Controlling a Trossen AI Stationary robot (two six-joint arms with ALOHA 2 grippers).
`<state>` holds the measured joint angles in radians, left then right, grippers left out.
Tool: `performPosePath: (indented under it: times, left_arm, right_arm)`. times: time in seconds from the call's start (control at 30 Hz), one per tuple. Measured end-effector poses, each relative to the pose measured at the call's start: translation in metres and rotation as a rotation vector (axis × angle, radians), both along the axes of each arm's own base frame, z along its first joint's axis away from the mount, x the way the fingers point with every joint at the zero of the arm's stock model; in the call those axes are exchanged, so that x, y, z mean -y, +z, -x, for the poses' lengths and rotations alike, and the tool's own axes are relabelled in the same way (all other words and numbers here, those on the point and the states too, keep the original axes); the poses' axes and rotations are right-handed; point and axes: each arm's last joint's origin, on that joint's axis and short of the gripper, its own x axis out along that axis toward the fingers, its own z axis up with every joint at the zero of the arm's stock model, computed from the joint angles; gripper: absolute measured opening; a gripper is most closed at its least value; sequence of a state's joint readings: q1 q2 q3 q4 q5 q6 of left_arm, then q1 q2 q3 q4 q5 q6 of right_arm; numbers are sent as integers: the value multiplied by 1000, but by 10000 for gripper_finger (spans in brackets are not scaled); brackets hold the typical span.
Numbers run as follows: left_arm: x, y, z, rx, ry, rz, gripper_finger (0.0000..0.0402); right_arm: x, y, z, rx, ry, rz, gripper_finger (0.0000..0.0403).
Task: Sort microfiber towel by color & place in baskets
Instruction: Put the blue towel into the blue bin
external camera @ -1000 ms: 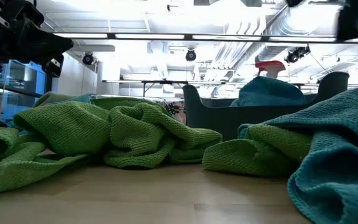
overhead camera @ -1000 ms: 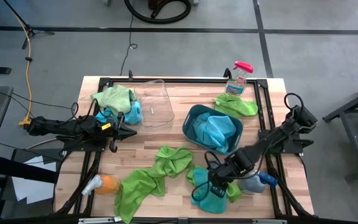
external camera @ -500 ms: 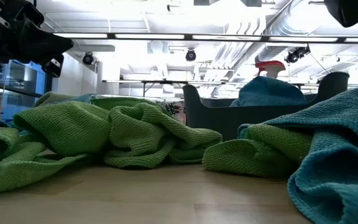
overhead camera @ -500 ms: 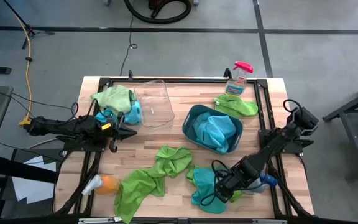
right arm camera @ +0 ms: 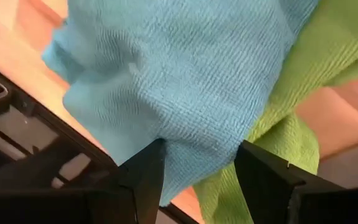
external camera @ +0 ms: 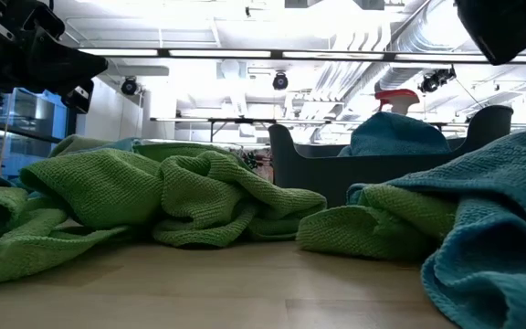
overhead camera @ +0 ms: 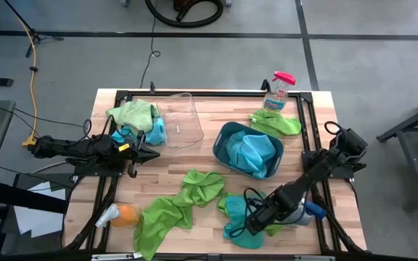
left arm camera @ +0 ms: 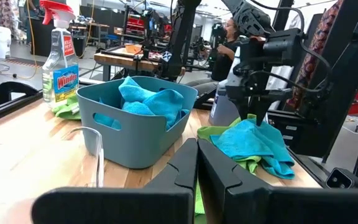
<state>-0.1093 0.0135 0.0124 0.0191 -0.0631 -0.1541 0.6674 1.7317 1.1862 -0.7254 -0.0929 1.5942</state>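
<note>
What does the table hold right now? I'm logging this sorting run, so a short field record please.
teal basket: holds blue towels
clear basket: looks empty
right gripper: fingers straddling a blue towel at the table's near edge, on top of a green towel
left gripper: shut, waiting by the clear basket
loose green towels: table front

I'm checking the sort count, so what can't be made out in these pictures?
- How many towels are in the teal basket: high view, the blue pile covers its floor.
- What lies under the right gripper: high view, the arm covers the blue towel.
- The clear basket: low view, green towels block it.
</note>
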Motion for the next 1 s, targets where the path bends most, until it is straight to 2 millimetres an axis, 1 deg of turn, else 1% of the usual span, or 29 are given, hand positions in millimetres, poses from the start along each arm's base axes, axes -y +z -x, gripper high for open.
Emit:
performPosePath:
  times: [0.2,0.33,0.4,0.47,0.53,0.6,0.63,0.77,0.87,1.0]
  left_arm:
    - [0,0,0,0,0,0,0]
    - [0,0,0,0,0,0,0]
    - [0,0,0,0,0,0,0]
    - [0,0,0,0,0,0,0]
    - [0,0,0,0,0,0,0]
    - [0,0,0,0,0,0,0]
    - [0,0,0,0,0,0,0]
    - [0,0,0,0,0,0,0]
    - [0,0,0,0,0,0,0]
    - [0,0,0,0,0,0,0]
  right_arm:
    - [-1,1,-3,52,-45,18,183]
    - [-1,2,-5,80,-51,17,163]
    - [-1,2,-5,87,-52,25,141]
    - [-1,2,-6,91,-44,28,109]
    - [-2,5,-7,103,-28,27,65]
    - [-4,13,-9,128,-3,18,21]
    - [-5,19,-10,148,18,11,11]
    - [-6,55,-14,246,118,-24,16]
    - [-5,88,-16,367,236,-46,4]
    - [-1,137,-21,584,421,-34,10]
